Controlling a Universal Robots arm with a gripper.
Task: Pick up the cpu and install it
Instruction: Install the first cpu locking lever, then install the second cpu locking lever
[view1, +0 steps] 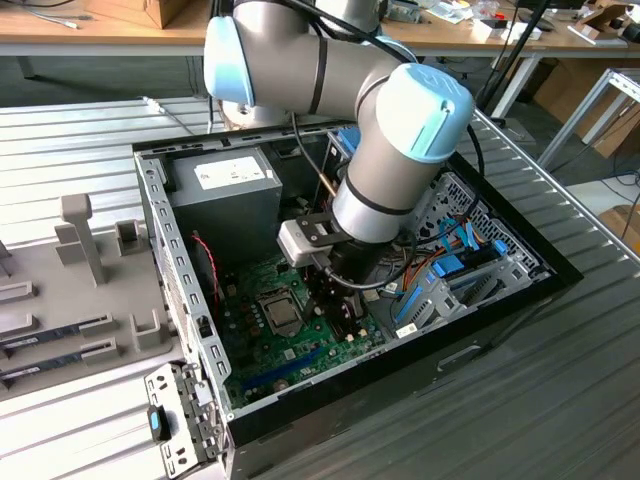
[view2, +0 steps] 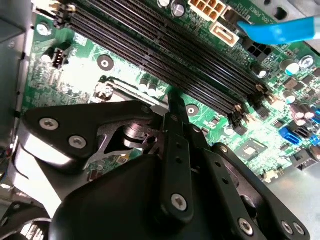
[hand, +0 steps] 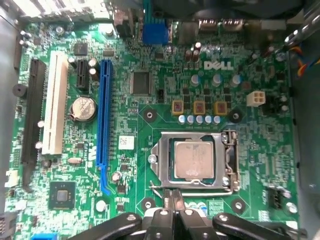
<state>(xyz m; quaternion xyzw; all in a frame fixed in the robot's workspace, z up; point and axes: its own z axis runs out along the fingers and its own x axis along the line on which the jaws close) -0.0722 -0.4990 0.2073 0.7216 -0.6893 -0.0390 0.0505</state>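
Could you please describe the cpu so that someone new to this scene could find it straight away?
Look inside the open computer case at the green motherboard. Near its middle sits a metal socket frame, and the cpu lies in it: a flat silver-grey square, unlike the small dark chip nearby.

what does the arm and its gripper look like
The arm has silver-grey tubular links with light blue caps at the joints, and a black cable runs along it. A pale grey box sits at the wrist. The gripper is matte black, its plates fastened with silver screws.
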